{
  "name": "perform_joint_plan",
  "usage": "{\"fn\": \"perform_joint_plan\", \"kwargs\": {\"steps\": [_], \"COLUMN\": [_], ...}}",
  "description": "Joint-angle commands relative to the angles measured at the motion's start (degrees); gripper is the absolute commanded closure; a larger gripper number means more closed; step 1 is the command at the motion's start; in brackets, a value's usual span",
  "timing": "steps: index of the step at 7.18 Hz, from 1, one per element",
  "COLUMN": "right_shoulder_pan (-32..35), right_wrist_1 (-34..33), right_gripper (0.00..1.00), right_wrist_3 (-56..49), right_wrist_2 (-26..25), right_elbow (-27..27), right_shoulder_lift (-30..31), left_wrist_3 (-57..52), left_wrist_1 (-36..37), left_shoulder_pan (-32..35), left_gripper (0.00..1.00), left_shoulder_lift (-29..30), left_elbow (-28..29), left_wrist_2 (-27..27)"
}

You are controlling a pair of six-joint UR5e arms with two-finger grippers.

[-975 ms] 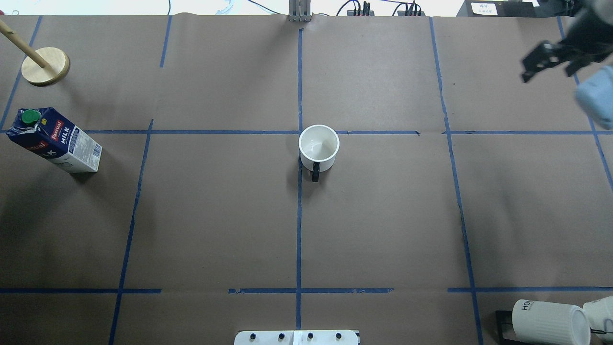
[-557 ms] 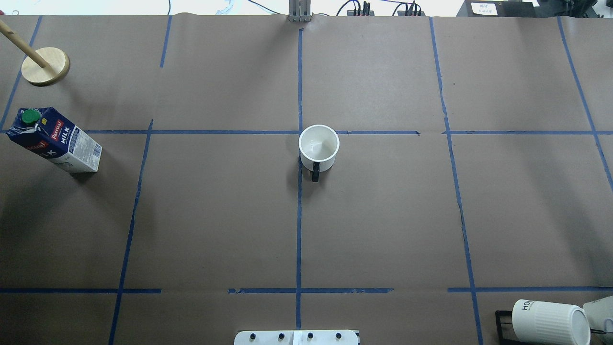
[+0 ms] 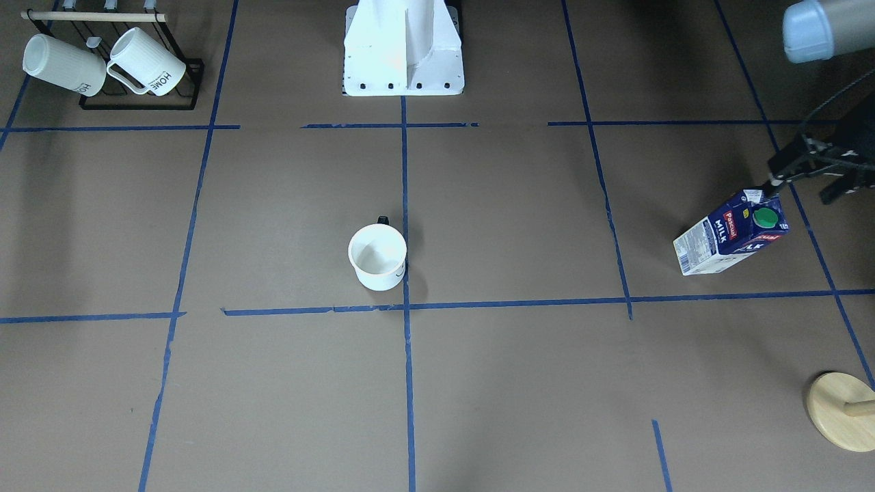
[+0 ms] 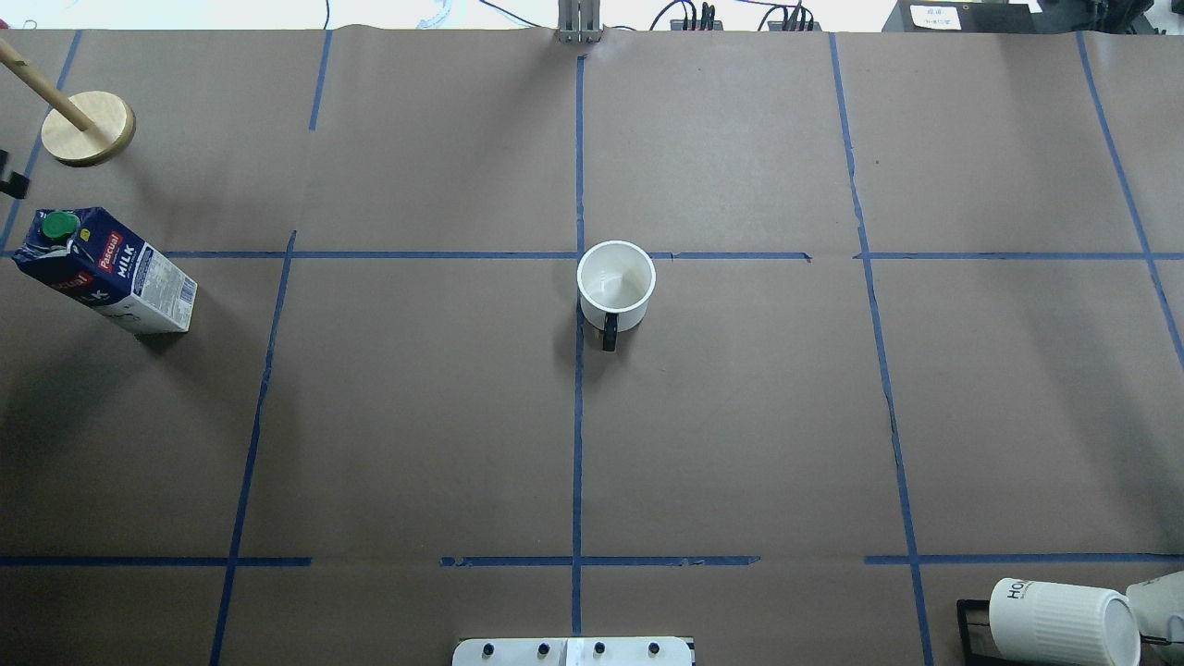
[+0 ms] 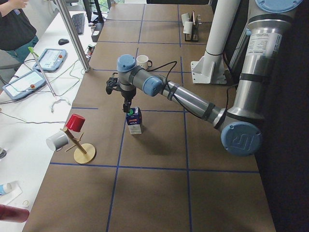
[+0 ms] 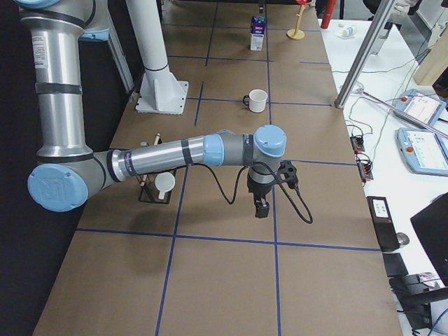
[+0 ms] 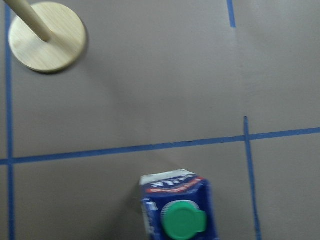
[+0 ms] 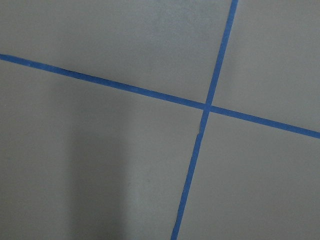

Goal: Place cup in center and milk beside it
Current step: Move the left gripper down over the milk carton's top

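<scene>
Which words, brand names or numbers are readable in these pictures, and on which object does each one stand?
"Pascual": red label on the milk carton.
"MILK": white letters on the same carton.
"HOME": on the ribbed mug; the second ribbed mug seems to carry the same word, less clearly.
Small print on the carton's white side panel: too small to read.
The cup: no text shows.

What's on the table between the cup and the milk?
Only brown paper and a blue tape line, between cup and milk, in the overhead view.
</scene>
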State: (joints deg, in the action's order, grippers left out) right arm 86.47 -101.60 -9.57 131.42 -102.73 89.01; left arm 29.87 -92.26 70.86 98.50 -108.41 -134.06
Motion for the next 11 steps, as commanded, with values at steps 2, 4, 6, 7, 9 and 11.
{"fn": "perform_joint_plan", "kwargs": {"steps": [2, 4, 6, 7, 9, 11], "right_shoulder_pan": [0.0, 0.0, 0.0, 0.0, 0.0, 0.0], "right_wrist_1": [0.0, 0.0, 0.0, 0.0, 0.0, 0.0], "right_gripper": [0.0, 0.0, 0.0, 0.0, 0.0, 0.0], "right_wrist_3": [0.0, 0.0, -0.1, -0.1, -0.2, -0.2], "right_wrist_2": [0.2, 0.2, 0.2, 0.2, 0.2, 0.2], "right_elbow": [0.0, 0.0, 0.1, 0.0, -0.1, -0.1], "right_shoulder_lift": [0.1, 0.2, 0.4, 0.5, 0.7, 0.7], "left_wrist_3": [1.9, 1.7, 1.7, 1.7, 1.5, 1.3], "left_wrist_1": [0.1, 0.1, 0.1, 0.1, -0.3, -0.4], "left_shoulder_pan": [-2.0, -2.2, -2.4, -3.7, -4.4, -4.9], "left_gripper": [0.0, 0.0, 0.0, 0.0, 0.0, 0.0], "left_shoulder_lift": [0.3, 0.2, 0.2, 0.2, 0.3, 0.3], "left_elbow": [0.4, 1.1, 2.0, 2.6, 4.7, 5.8], "left_wrist_2": [2.7, 2.8, 4.3, 4.3, 4.2, 4.2]}}
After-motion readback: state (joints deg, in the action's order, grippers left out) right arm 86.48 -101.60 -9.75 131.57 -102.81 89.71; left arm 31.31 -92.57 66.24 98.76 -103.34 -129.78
